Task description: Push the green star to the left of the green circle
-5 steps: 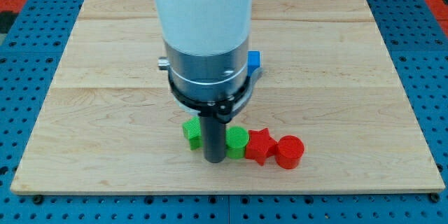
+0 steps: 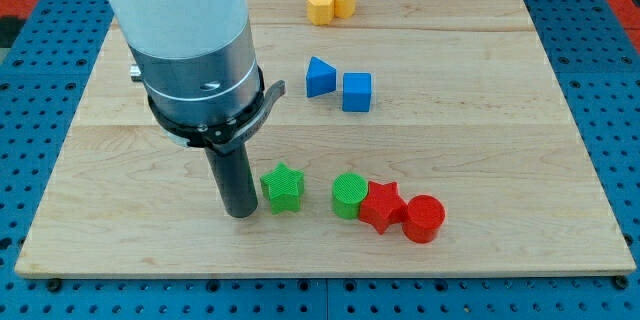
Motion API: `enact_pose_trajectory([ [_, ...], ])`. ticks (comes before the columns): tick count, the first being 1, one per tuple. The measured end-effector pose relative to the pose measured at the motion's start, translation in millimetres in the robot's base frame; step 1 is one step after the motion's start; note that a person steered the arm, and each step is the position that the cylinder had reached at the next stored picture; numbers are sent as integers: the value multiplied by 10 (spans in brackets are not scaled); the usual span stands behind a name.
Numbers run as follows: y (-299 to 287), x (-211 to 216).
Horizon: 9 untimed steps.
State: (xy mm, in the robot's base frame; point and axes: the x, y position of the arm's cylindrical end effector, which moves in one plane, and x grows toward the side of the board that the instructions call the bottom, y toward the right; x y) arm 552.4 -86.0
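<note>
One relation governs the coming move: my tip (image 2: 240, 214) stands on the view's left side of the green star (image 2: 282, 187), just beside it and possibly touching its left points; contact cannot be confirmed. The green circle (image 2: 349, 196) lies to the view's right of the star, with a clear gap of bare tabletop (image 2: 520, 160) between the two. Tip, star and circle form a near-straight line running left to right across the lower part of the board.

Hand state: the arm carries no hand, only a straight dark rod. It holds nothing; it can only push.

Position of the task's thing: the star already sits on the view's left of the circle, at nearly the same height in the view. In my judgement the required arrangement is largely met as things lie. Any push from the tip's present side would drive the star rightward toward the circle, closing the gap, so only a short push seems called for, if any.

Risk noted: the circle touches a red star (image 2: 381, 205), which in turn touches a red cylinder (image 2: 423, 218). An overlong push could shunt that whole row.

Other items, well apart at the view's top: a blue triangular block (image 2: 319, 76), a blue cube (image 2: 356, 91) and two yellow blocks (image 2: 331, 4).
</note>
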Motion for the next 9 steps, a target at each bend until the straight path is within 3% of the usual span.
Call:
enact_pose_trajectory([
  [2,-24,-270],
  [9,369,-281],
])
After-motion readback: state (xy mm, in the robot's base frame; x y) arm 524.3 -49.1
